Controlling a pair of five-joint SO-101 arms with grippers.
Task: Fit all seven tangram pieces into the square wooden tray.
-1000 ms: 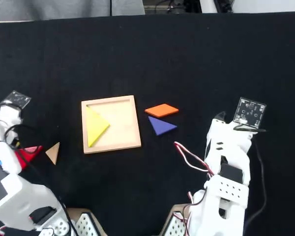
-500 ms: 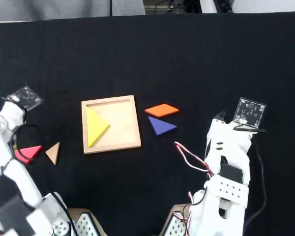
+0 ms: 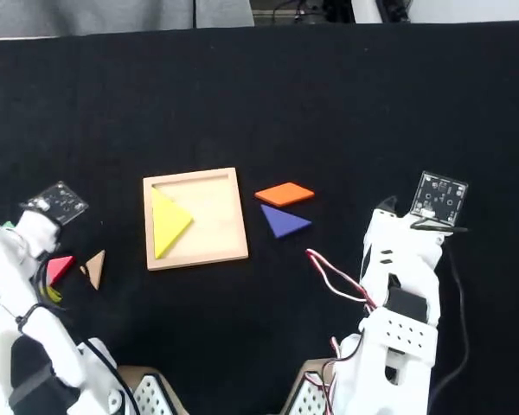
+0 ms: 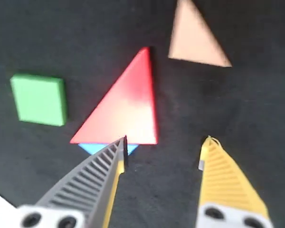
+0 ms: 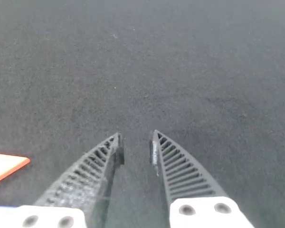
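High view: the square wooden tray (image 3: 216, 216) sits mid-table with only the yellow triangle (image 3: 168, 222) inside; the red triangle (image 3: 59, 267) and tan triangle (image 3: 94, 268) lie at its 8 o'clock, the orange piece (image 3: 285, 194) and blue triangle (image 3: 283, 222) at its 3 o'clock. Left wrist view: my left gripper (image 4: 164, 142) hangs spread and empty just short of the red triangle, which overlaps a light blue piece (image 4: 97, 148); I fear pinching both together. Right wrist view: my right gripper (image 5: 135, 142) is nearly closed, holding nothing.
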